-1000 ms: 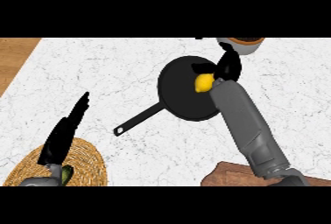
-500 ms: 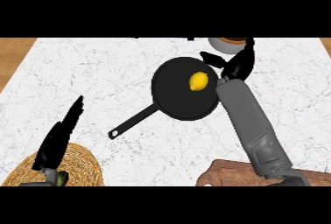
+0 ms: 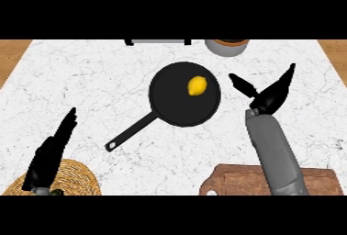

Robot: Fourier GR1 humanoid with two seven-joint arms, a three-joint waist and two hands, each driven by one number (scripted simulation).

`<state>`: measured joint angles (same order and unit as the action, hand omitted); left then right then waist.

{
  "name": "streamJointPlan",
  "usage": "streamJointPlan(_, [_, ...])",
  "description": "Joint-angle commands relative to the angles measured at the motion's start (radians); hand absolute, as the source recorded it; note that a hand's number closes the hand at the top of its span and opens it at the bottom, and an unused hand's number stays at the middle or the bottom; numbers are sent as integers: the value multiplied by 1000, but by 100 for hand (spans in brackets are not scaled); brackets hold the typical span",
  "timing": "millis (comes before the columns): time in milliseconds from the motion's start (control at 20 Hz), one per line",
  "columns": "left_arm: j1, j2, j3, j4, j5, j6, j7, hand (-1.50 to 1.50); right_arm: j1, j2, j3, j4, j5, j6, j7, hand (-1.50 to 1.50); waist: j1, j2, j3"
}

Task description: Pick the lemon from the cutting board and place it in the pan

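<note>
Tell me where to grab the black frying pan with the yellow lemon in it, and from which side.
Take the black frying pan by its long straight handle, which runs toward the counter's lower left. Come from the left side with the left hand: it is nearer the handle's end. The round bowl offers no hold, and gripping the handle level should keep the yellow lemon inside.

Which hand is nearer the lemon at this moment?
The right hand. It is open, just right of the pan that holds the lemon. The left hand rests closed far off at the lower left, over the woven mat.
</note>
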<state>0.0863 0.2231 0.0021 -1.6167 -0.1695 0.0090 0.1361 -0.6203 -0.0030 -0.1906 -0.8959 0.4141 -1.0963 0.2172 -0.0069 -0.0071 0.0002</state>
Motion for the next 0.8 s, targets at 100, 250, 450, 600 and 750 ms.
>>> streamJointPlan(100, [-3, -7, 12, -18, -5, 10, 36, 0, 321, -12, 113, -363, 67, 32, 65, -150, -26, -6, -2])
streamJointPlan(250, [50, 17, 48, 14, 20, -14, -60, 0, 496, -27, 161, -563, 88, 91, 100, -150, -25, -5, -3])
streamJointPlan(450, [34, 4, 41, 25, 5, -3, -44, 0, 746, -99, 177, -817, 48, 198, 134, -150, -30, -3, -3])
streamJointPlan(600, [22, 1, 21, -32, -5, -14, 29, 0, 876, -142, 169, -1004, 6, 255, 153, -150, -14, 1, -1])
streamJointPlan(750, [-5, -25, 0, -19, -27, -8, 36, 0, 979, -144, 168, -1061, -56, 276, 80, -150, -5, 4, 0])
